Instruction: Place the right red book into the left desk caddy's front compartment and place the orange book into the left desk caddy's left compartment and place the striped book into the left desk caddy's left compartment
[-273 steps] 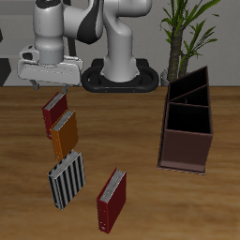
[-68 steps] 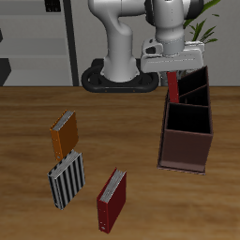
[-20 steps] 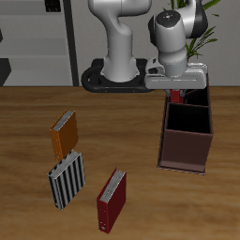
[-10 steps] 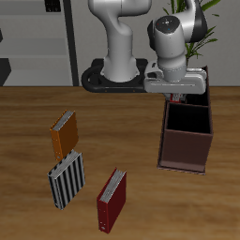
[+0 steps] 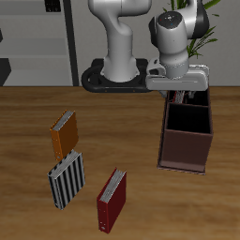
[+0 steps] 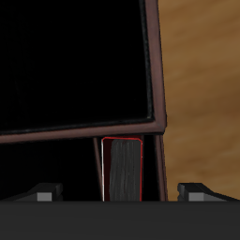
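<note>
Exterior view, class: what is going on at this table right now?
The arm's pincer hangs over the back end of the left desk caddy. The wrist view shows a red book standing on edge inside a compartment; whether the pincer grips it is unclear. The orange book, the striped book and another red book stand on the table.

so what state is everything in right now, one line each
gripper: open, over the caddy's back end
dark red book: standing on edge inside a caddy compartment, not gripped
caddy: upright, holding the dark red book
orange book: standing upright, untouched
striped book: standing upright, untouched
bright red book: standing upright, untouched
</note>
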Controlling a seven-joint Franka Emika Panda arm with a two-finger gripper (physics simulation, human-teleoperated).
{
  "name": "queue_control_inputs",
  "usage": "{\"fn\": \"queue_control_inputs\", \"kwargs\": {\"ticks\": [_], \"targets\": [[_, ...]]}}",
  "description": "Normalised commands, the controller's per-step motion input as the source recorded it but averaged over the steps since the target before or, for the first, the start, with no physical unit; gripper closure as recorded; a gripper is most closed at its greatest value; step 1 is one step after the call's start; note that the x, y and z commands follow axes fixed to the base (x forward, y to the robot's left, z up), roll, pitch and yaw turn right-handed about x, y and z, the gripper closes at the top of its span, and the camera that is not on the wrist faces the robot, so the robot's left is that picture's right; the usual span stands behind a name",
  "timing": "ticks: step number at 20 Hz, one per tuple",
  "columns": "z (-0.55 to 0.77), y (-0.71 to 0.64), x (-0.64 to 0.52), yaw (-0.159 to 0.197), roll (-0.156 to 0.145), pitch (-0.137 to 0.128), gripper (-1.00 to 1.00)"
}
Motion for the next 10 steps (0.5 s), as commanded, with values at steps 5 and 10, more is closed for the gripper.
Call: {"fn": "queue_control_inputs", "kwargs": {"ticks": [5, 10], "targets": [[0.3, -0.05, -0.06, 0.064, -0.017, -0.066, -1.0], [0.22, -0.14, 0.0, 0.149, -0.032, -0.074, -1.0]]}}
